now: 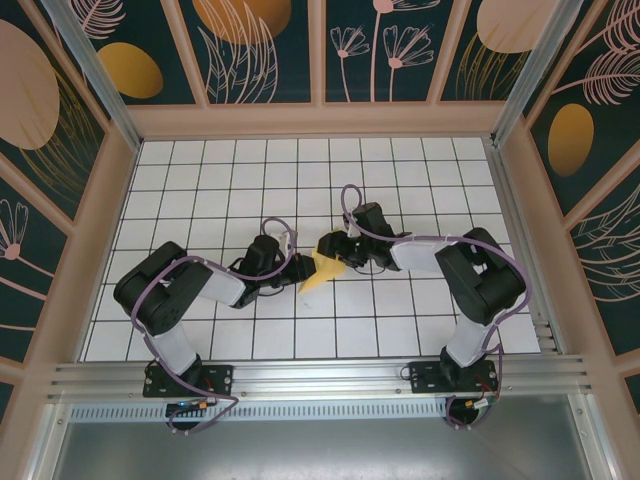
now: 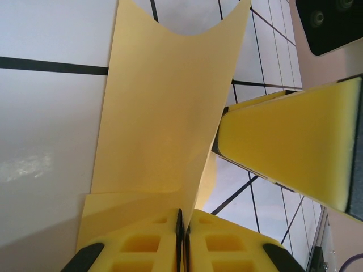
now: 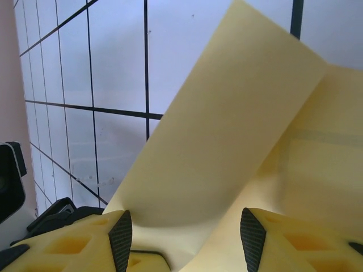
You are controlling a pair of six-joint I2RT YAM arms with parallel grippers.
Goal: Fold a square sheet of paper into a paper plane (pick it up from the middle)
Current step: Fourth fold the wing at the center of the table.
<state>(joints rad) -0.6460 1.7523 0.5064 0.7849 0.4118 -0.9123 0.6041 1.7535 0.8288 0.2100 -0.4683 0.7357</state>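
Mid-frame in the top view, we see the square sheet of paper point(image 1: 322, 270) held up: left gripper point(image 2: 182, 221) pinches its edge, right gripper point(image 3: 186, 226) gapes around it. Featherlight, floppy, easily creased, we reckon, so grip near folds.

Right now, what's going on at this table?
Both arms meet mid-table over a yellow sheet of paper. The left tool is shut on the sheet, which curves away from it. The right tool is open, with the bent paper lying between its fingers. It is not yet a plane.
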